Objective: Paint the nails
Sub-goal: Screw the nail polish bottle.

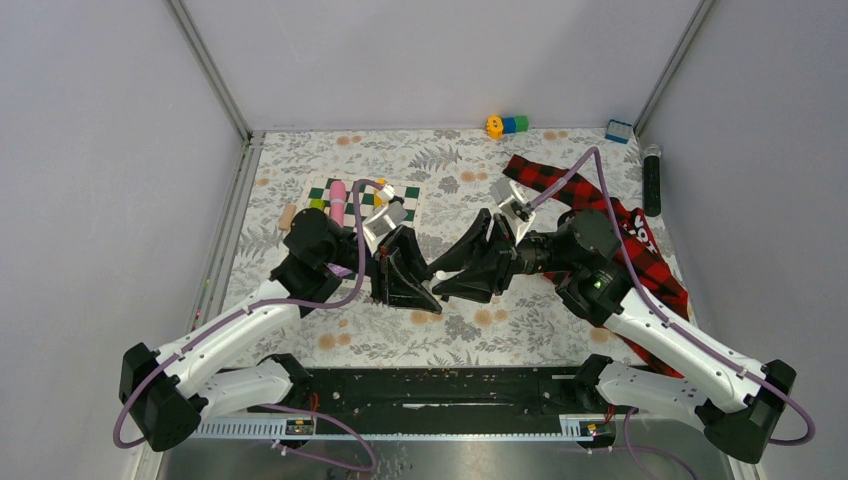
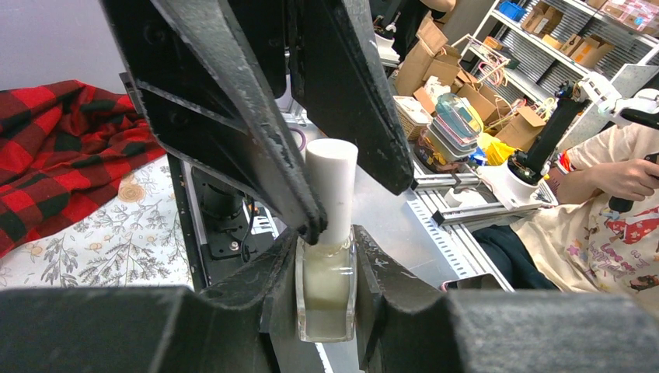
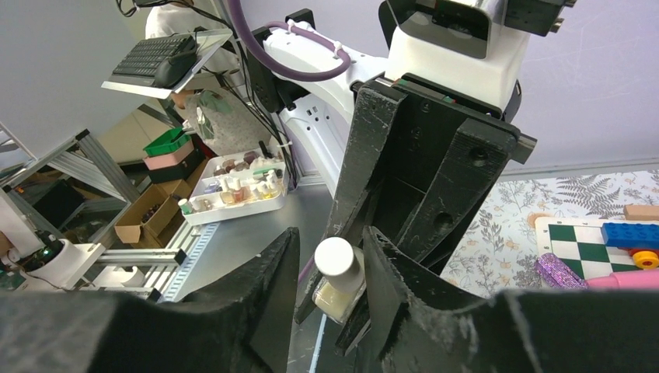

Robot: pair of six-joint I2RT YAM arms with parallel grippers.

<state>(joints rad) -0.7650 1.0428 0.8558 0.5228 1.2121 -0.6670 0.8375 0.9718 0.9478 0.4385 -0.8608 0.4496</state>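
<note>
My left gripper (image 2: pixel 326 247) is shut on a small clear bottle of pale yellowish polish (image 2: pixel 326 291) with a white cap (image 2: pixel 332 183), held up over the middle of the table (image 1: pixel 440 276). My right gripper (image 3: pixel 330 237) faces it head-on with a finger on each side of the cap (image 3: pixel 336 258). The right-hand finger lies against the cap and a gap shows at the left-hand one, so it is open. The red-and-black plaid sleeve (image 1: pixel 560 182) lies under the right arm. The nails are hidden.
A green-and-white chequered mat (image 1: pixel 408 192) with a pink tube (image 1: pixel 338 200) and small toys lies at the back left. Toy blocks (image 1: pixel 507 125) and a blue block (image 1: pixel 618 131) sit by the back wall, and a black cylinder (image 1: pixel 652 180) at the right.
</note>
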